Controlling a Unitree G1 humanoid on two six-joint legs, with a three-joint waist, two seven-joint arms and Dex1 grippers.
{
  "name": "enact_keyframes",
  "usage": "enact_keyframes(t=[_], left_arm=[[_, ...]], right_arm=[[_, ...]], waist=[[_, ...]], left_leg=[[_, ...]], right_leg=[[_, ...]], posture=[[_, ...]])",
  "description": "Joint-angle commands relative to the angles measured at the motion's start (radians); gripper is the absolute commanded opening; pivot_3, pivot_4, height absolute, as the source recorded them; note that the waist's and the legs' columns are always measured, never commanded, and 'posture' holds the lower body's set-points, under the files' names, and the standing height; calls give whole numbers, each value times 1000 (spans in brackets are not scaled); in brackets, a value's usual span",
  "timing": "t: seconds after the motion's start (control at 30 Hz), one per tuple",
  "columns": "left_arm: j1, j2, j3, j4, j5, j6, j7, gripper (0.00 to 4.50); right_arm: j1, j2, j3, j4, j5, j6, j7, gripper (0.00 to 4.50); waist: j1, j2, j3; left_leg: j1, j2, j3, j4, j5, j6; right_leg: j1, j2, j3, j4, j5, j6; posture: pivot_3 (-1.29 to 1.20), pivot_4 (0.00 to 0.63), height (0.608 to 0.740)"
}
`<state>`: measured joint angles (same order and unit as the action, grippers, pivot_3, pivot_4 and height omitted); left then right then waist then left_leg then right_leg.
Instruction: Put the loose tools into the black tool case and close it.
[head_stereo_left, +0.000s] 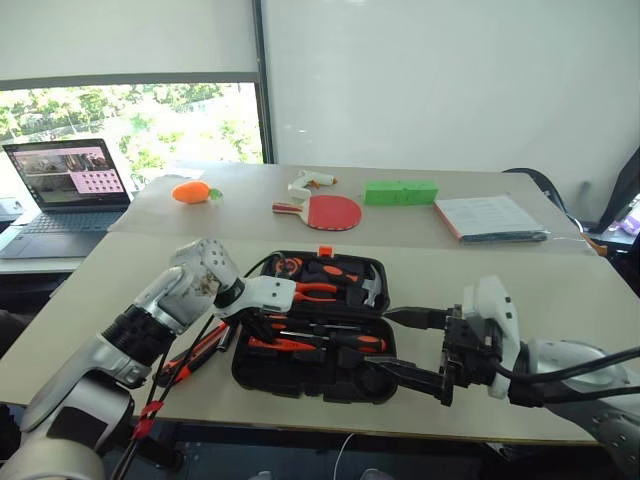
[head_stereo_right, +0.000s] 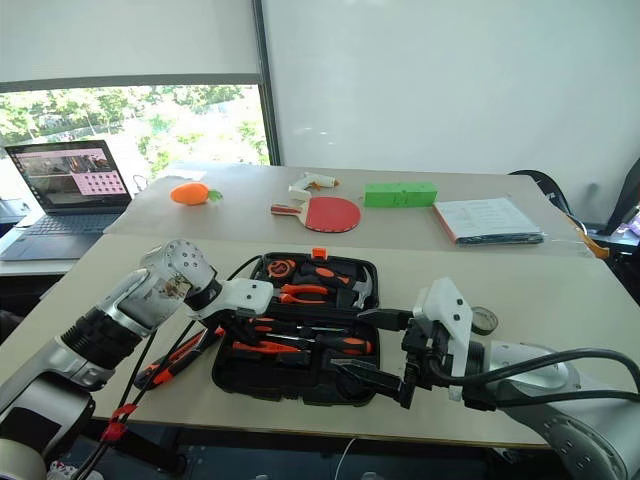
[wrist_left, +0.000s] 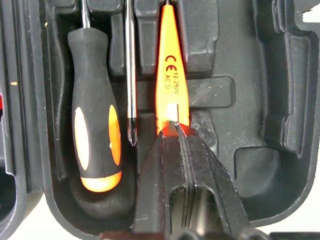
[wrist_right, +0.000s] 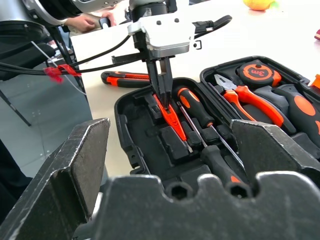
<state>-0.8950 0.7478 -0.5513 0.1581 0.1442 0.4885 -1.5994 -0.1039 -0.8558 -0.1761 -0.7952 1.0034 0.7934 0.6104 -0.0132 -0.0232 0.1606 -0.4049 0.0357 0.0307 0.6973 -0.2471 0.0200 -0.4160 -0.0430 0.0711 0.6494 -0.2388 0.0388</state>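
1. The black tool case (head_stereo_left: 312, 370) lies open on the counter (head_stereo_left: 560, 300), lid half away from the robot.
2. The left tool (wrist_right: 162, 92) points down into the near half of the case, its fingers clamped on the butt end of the slim red-orange screwdriver (wrist_left: 171, 75), which lies in a moulded recess.
3. A black-and-orange-handled screwdriver (wrist_left: 95, 135) sits in the next recess, just beside the slim one.
4. The right tool (head_stereo_left: 405, 345) hovers at the case's right edge with its fingers spread wide and nothing between them.
5. The utility knife (wrist_right: 125, 78) lies on the counter just left of the case, beneath the left arm.
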Motion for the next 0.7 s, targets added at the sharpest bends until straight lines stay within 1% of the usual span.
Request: enact_keyframes(t=[0.03, 0.17, 0.3, 0.37, 0.43, 0.47, 0.5, 0.53, 0.6, 0.7], left_arm=[[19, 3, -12, 78, 48, 17, 54, 31], [8, -12, 39, 93, 14, 41, 70, 31], [-53, 15, 153, 66, -86, 148, 36, 31], [-73, 64, 211, 31, -140, 227, 7, 537], [-79, 140, 265, -6, -199, 291, -11, 975], [-67, 190, 289, -25, -224, 304, -14, 1358], [-48, 235, 311, -42, -238, 305, -15, 1633], [-8, 285, 343, -55, -239, 285, -13, 1920], [85, 374, 410, -79, -257, 274, 4, 2655], [244, 464, 540, -113, -296, 291, 47, 3779]], right_arm=[[-25, -7, -6, -9, 6, -16, 16, 4500], [-56, -3, 1, 1, 18, -12, 19, 4500], [-91, -6, -11, 14, 48, -3, 27, 4500], [-104, -9, -19, 20, 65, 1, 26, 4500], [-114, -16, -24, 23, 75, -1, 32, 4500], [-119, -20, -24, 24, 74, -3, 38, 4500], [-124, -23, -23, 27, 71, -5, 43, 4500], [-132, -24, -20, 32, 66, -7, 49, 4500], [-146, -28, -12, 45, 55, -11, 64, 4500], [-158, -38, -3, 59, 39, -17, 99, 4500]], waist=[[0, 0, 0], [0, 0, 0], [-1, -1, 1], [-1, -4, 2], [-1, -4, 2], [-5, -4, 3], [-9, -4, 3], [-14, -4, 3], [-18, -4, 3], [-21, -4, 4]], left_leg=[[0, 0, 0, 0, 0, 1], [1, 0, 0, -1, 2, 3], [-1, 0, 0, -1, 3, 4], [-7, 0, -1, -1, 3, 4], [-10, 0, -1, -1, 3, 4], [-11, -1, -1, -2, 3, 5], [-12, -1, -1, -2, 2, 5], [-13, 0, -2, -2, 2, 6], [-12, 0, -4, -4, 1, 7], [-11, 0, -4, -5, 0, 8]], right_leg=[[0, 0, 0, 0, 0, 1], [1, 0, 0, 0, 0, 2], [-2, 0, 0, 0, 0, 2], [-7, 0, 0, 0, 1, 2], [-9, 0, -1, 0, 3, -3], [-10, 0, -1, -1, 3, -3], [-12, 0, 0, -1, 3, -3], [-12, 0, 0, -2, 3, -3], [-12, -1, 0, -2, 2, -3], [-12, -1, 0, -2, 1, -4]], posture=[[0, 150, 738], [0, 150, 738], [0, 150, 738], [0, 150, 738], [0, 150, 738], [0, 150, 738], [0, 150, 738], [0, 150, 738], [0, 150, 738], [0, 150, 738]])
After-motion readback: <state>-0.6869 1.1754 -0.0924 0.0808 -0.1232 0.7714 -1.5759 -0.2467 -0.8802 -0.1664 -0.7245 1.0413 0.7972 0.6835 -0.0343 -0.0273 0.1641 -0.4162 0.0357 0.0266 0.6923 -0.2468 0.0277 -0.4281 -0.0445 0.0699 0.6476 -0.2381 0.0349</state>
